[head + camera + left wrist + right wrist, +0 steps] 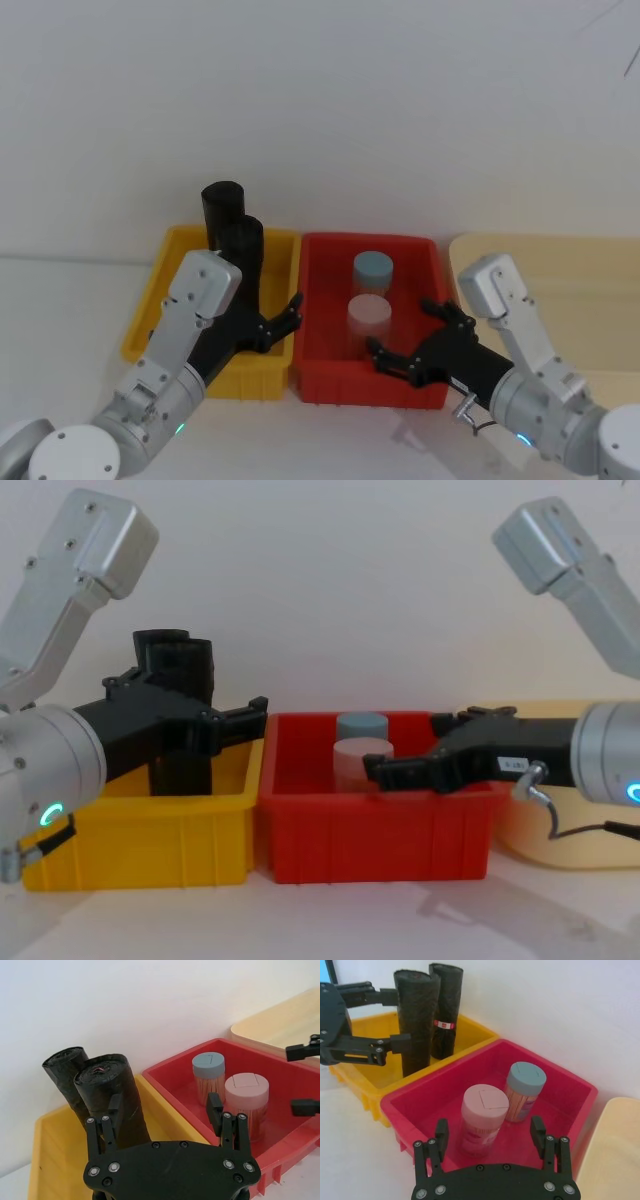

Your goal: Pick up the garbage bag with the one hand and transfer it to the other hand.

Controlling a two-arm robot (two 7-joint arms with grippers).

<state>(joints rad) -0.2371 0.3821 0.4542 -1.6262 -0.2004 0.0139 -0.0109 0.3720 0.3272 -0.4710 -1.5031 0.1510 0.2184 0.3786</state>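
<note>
Two black rolls stand upright in the yellow bin (pixel 150 320). The front one is the plain garbage bag (pixel 243 248) (pixel 415 1020) (pixel 112 1092). The roll (pixel 222 203) (pixel 445 1010) behind it carries a small red-and-white sticker. My left gripper (pixel 262 322) (pixel 165 1105) (pixel 195 698), on the green-ringed wrist, is open, with its fingers in front of the garbage bag and one pad close to its side. Over the red bin (pixel 315 345), my right gripper (pixel 405 330) (pixel 489 1127) (pixel 410 750) is open and empty, close to the pink-lidded jar.
In the red bin stand a blue-lidded jar (pixel 373 268) (pixel 524 1091) and a pink-lidded jar (pixel 369 318) (pixel 482 1120). A pale plastic bin stands to the right. A white wall rises just behind the bins.
</note>
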